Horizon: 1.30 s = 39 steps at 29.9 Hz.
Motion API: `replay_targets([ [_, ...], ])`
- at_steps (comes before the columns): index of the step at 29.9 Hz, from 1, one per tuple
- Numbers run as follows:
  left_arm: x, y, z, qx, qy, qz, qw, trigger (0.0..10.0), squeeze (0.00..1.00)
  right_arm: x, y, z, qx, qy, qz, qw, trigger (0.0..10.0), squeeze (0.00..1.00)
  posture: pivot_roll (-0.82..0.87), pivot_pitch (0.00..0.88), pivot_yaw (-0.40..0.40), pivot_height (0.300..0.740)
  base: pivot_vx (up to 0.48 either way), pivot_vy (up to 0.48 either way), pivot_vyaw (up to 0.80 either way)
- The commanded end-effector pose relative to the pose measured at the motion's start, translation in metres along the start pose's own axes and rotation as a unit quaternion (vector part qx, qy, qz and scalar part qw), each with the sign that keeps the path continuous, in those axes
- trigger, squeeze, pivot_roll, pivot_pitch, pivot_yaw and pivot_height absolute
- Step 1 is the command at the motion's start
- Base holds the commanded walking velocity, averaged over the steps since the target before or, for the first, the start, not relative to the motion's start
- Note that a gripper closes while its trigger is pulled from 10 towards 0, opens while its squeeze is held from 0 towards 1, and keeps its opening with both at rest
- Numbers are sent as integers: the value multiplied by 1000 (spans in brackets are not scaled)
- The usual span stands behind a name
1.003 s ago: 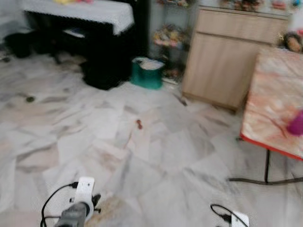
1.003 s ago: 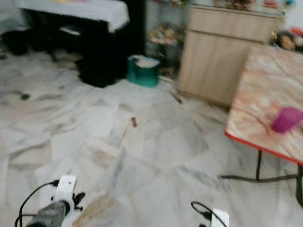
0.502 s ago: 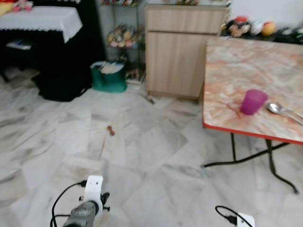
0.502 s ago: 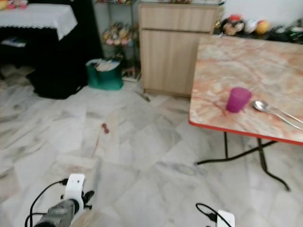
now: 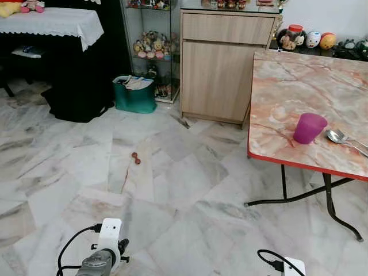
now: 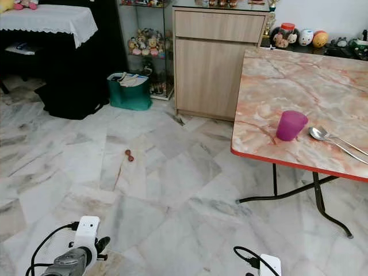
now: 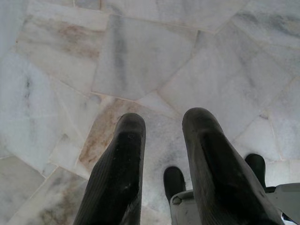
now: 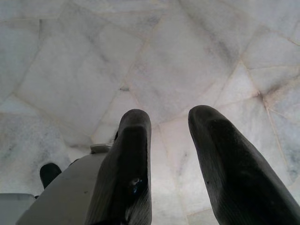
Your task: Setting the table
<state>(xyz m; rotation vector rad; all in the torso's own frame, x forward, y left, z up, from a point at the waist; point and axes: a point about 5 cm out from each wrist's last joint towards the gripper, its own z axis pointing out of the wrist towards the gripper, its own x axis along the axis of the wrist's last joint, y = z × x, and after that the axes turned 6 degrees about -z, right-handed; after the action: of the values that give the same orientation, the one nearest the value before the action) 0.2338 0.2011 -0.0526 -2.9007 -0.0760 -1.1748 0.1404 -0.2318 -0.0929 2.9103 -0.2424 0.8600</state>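
Left hand (image 7: 161, 122) and right hand (image 8: 171, 117) spread, empty, above marble floor (image 5: 172, 190).

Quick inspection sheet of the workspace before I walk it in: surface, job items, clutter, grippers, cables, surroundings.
Surface: marble-pattern folding table with red edge, ahead on the robot's right.
Job's things: purple cup upright near the table's front edge; metal spoon lying just beside it.
Clutter: small reddish object on the floor tiles.
Grippers: left gripper and right gripper both open, holding nothing, hanging low over the marble floor.
Cables: black cable looped at the left wrist; another cable at the right wrist.
Surroundings: wooden cabinet, green bag, glass shelf of figurines, dark furniture under white cloth.
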Motion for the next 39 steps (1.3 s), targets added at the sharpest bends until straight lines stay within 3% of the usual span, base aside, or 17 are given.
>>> replay_targets([
  [1,-3,-2,-1,2,-5,5,1000,10000,0,0,2,0,-3,3,-2,1000,10000,0,89,0,-25,715,0,-480,0],
  [39,-4,3,0,-7,-6,12,1000,10000,0,1,2,0,-4,6,6,1000,10000,0,90,0,-29,715,0,-356,-185],
])
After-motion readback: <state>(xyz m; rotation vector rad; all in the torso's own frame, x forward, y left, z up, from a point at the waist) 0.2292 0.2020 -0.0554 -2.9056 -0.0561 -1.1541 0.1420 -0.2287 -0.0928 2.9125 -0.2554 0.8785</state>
